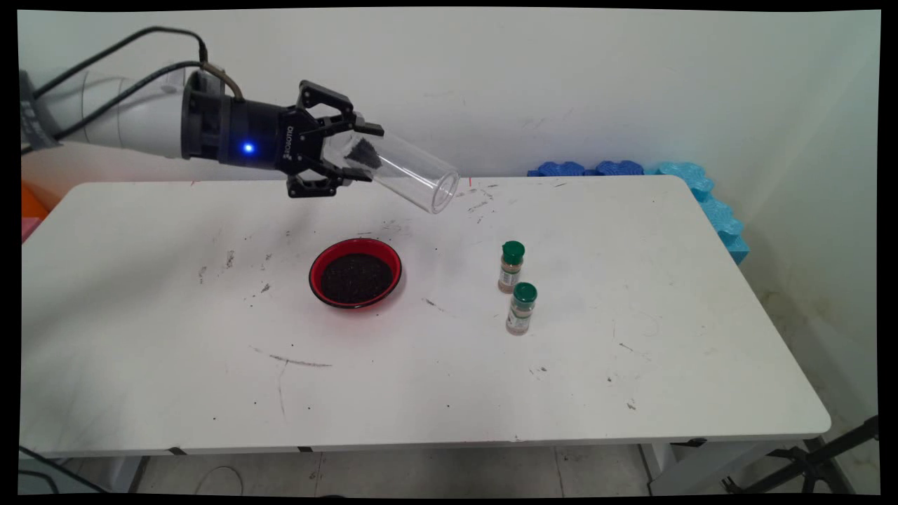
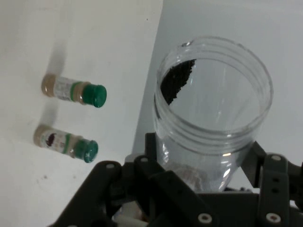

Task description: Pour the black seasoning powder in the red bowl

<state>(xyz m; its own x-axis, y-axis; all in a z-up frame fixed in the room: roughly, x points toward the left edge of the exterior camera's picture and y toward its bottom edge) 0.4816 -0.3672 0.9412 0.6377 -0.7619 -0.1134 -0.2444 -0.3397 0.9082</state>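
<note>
Nearest you, the white bench [image 1: 421, 393] carries two green-capped spice jars [image 1: 515, 287] and a red bowl [image 1: 356, 273] of dark grains. Above the bowl, your hand [image 1: 351, 151] is clamped around a tilted clear jar [image 1: 403, 170] holding a few dark grains.

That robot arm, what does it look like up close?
The arm is a smooth white tube ending in a black wrist with a small blue light. Black cables loop along it. The gripper is black, with two jointed fingers on bolted linkages and white lettering.
</note>
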